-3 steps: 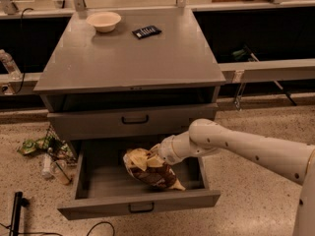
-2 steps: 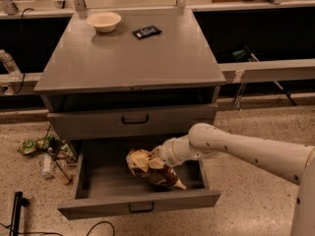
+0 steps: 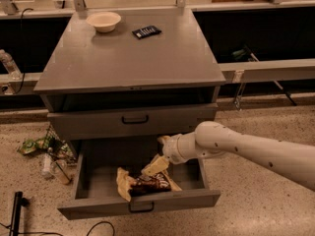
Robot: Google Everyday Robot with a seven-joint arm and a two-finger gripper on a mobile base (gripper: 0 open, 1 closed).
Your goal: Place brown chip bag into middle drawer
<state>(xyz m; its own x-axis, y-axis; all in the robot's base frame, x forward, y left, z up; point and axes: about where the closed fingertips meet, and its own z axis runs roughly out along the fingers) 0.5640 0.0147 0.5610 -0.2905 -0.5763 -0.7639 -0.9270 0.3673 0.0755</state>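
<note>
The grey cabinet (image 3: 128, 63) fills the middle of the view, its flat top serving as the table. The white arm (image 3: 246, 149) reaches in from the right, below the top's front right corner. Under the front edge the middle drawer (image 3: 98, 173) is pulled well out (the matching drawer front (image 3: 98, 124) above it is closed). The brown chip bag (image 3: 147, 185) lies flat on the drawer floor, close against the inside of its front panel and roughly under the middle of the top's front edge, its tan ends spread left and right. On the floor beyond the left edge sits a heap of litter (image 3: 49, 151). The cream bowl (image 3: 104, 21) stands near the back left corner. The gripper (image 3: 158, 154) hangs inside the drawer just above the bag, its jaws spread and released, the lower finger near the bag's upper edge. The black card (image 3: 146, 31) lies near the back edge, right of the bowl.
</note>
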